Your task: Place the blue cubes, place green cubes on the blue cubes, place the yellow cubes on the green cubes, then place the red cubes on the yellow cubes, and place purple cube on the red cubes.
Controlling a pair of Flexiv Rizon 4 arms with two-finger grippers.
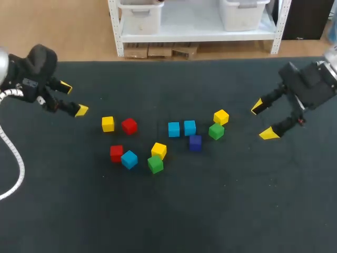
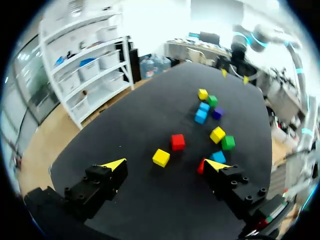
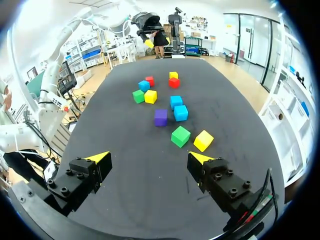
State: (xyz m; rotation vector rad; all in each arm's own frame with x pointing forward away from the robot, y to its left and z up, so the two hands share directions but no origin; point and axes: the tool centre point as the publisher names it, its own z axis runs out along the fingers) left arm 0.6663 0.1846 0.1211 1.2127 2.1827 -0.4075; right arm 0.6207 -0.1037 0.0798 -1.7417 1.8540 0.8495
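Observation:
Loose cubes lie across the middle of the black table [image 1: 253,200]. On the left are a yellow cube [image 1: 108,124] and a red cube [image 1: 129,126]. Nearer the front sit a red [image 1: 116,153], a blue [image 1: 129,159], a yellow [image 1: 159,151] and a green cube [image 1: 155,164]. Two blue cubes [image 1: 181,128] stand side by side, with the purple cube [image 1: 195,143], a green cube [image 1: 216,131] and a yellow cube [image 1: 221,117] around them. My left gripper [image 1: 73,98] [image 2: 165,167] hangs open left of the cubes. My right gripper [image 1: 263,120] [image 3: 149,158] hangs open to their right, empty.
Bare black tabletop lies in front of the cubes and beside both grippers. In the left wrist view the nearest yellow cube [image 2: 161,157] sits just ahead of the fingers, and one red cube [image 2: 201,167] is partly hidden by a fingertip.

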